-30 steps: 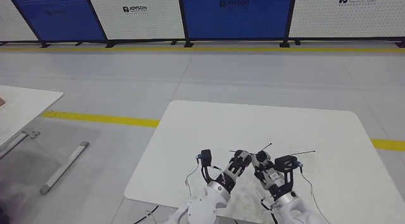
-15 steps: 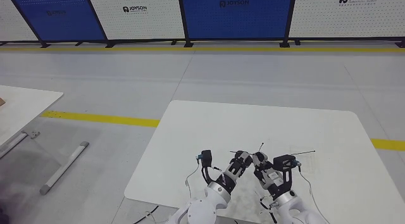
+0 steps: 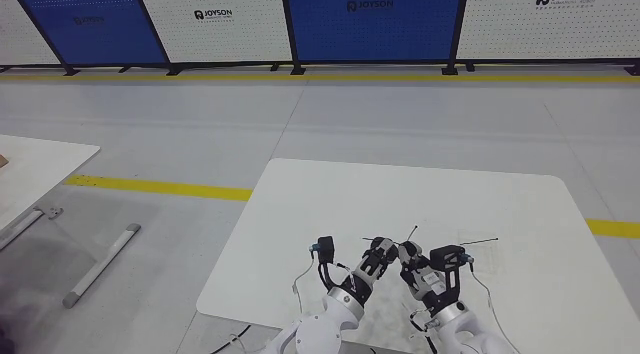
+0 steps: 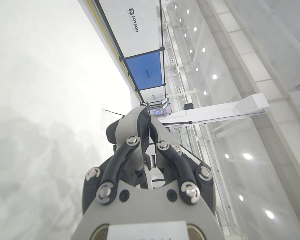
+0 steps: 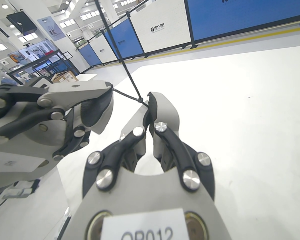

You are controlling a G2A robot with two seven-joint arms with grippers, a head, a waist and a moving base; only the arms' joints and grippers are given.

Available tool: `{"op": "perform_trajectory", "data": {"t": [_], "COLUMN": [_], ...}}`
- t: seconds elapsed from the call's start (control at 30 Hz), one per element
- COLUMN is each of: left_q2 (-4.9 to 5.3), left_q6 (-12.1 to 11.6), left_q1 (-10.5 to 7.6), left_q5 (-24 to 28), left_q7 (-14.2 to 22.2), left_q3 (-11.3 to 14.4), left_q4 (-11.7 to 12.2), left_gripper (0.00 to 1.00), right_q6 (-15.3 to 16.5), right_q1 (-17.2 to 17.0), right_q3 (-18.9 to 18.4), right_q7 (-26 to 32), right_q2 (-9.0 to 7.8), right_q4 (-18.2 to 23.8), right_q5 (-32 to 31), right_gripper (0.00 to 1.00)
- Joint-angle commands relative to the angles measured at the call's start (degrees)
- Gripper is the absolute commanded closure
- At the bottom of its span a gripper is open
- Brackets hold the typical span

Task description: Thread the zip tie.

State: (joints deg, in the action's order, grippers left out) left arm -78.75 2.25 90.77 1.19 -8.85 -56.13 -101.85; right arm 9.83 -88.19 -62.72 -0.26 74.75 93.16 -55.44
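Note:
A thin black zip tie rises from my right gripper, which is shut on it near a small junction in the strap. A thicker end shows at the strap's far tip. A short stretch of the tie runs sideways to my left gripper, shut on that end. In the top view both grippers, left and right, sit close together over the middle of the white table, with the zip tie sticking out between them. In the left wrist view my left gripper is pinched shut.
Another thin black strap lies flat on the table just right of the right arm. Beyond the table stand blue and white fence panels and a yellow floor line. A second table's corner shows at far left.
The free end of the zip tie has swung from pointing up and right to more nearly upright. Both grippers have drawn slightly closer, still shut on the tie.

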Motion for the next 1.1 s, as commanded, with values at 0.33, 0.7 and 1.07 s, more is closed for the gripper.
{"op": "perform_trajectory", "data": {"t": [0.33, 0.7, 1.07], "left_q2": [0.09, 0.18, 0.39], "left_q6": [-1.29, -3.08, -4.52], "left_q1": [0.18, 0.86, 2.09], "left_q5": [0.16, 0.97, 1.49], "left_q7": [0.32, -0.37, -0.02], "left_q3": [-0.21, -0.87, -1.34], "left_q4": [-0.73, -1.62, -3.12], "left_gripper": [1.00, 1.00, 1.00], "right_q6": [0.04, 0.02, -0.01], "right_q1": [0.01, 0.38, 0.83], "right_q3": [0.10, 0.31, 0.61], "right_q7": [0.79, 1.28, 1.67], "right_q2": [-0.03, 0.01, 0.09], "right_q4": [0.21, -0.52, -1.51], "right_q5": [-0.49, -0.60, -0.64], "right_gripper": [1.00, 1.00, 1.00]}}
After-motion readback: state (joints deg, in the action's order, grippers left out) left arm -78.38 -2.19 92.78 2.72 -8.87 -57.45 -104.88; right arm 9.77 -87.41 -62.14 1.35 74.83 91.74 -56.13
